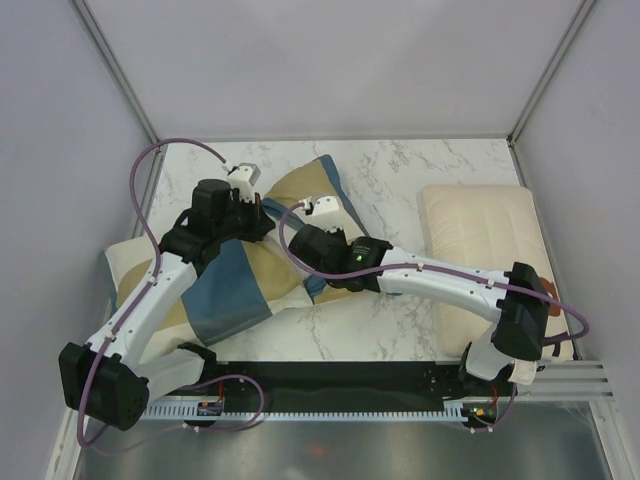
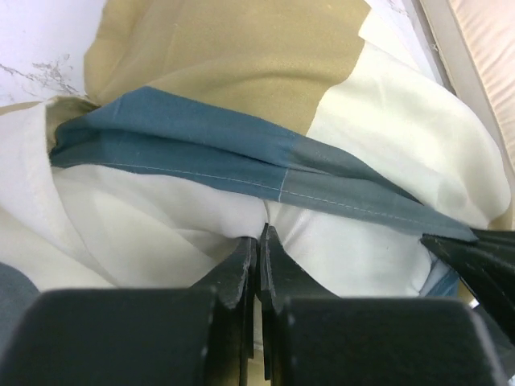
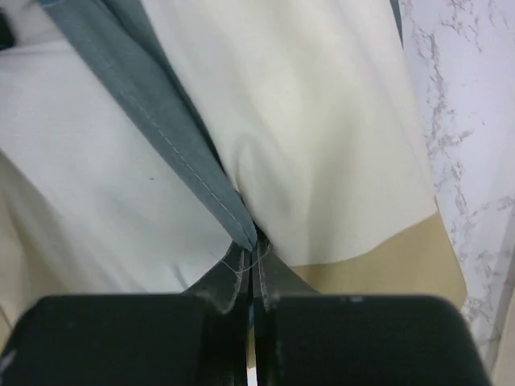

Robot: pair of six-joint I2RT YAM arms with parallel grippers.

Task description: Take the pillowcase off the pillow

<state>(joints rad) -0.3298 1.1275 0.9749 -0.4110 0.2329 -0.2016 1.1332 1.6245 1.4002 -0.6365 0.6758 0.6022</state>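
The pillowcase [image 1: 235, 285], in steel blue, tan and cream blocks, lies bunched on the left half of the marble table. In the left wrist view its blue hem [image 2: 241, 161] runs across, with plain off-white pillowcase [image 2: 161, 209] fabric showing below it. My left gripper [image 2: 259, 233] is shut on that off-white fabric just under the hem, and sits over the bundle in the top view [image 1: 262, 222]. My right gripper [image 3: 251, 241] is shut on the blue hem [image 3: 173, 137] of the pillowcase, close beside the left one [image 1: 296, 245]. The pillow lies bare at the right.
The cream pillow [image 1: 480, 250] lies at the right of the table under my right arm. Grey walls close in the left, back and right. Bare marble [image 1: 400, 170] shows between the pillowcase and the cream pillow.
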